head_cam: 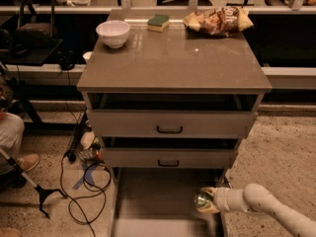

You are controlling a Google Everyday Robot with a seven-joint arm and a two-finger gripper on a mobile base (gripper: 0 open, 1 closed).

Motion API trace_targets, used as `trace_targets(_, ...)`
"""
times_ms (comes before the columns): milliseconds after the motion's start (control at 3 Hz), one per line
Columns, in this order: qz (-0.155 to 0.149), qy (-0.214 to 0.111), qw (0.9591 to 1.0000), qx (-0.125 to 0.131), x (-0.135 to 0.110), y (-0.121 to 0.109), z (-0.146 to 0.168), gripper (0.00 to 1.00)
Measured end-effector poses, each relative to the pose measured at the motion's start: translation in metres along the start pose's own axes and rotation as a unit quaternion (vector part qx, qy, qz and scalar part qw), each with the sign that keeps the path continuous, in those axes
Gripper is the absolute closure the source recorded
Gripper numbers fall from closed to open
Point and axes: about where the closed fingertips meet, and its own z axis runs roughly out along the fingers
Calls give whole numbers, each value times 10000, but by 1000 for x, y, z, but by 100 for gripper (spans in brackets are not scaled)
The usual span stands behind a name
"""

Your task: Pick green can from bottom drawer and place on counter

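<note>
The green can (201, 200) is a small shiny can held at the right side of the open bottom drawer (158, 201), by its right rail. My gripper (206, 201) reaches in from the lower right on a white arm and is shut on the can. The can seems lifted well off the drawer floor. The counter (173, 58) is the grey-brown cabinet top above the two upper drawers.
On the counter stand a white bowl (113, 32), a green-topped sponge (158, 22) and a chip bag (217, 19). The two upper drawers (169, 124) stand slightly pulled out. Cables (81, 181) and a person's leg (10, 137) are on the floor at left.
</note>
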Motion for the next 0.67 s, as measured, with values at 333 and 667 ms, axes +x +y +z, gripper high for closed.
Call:
trace_targets(333,0,0,10000,0,0,0,0,100)
trace_targets(667,158,-233,9995,127,6,-5,-19,100)
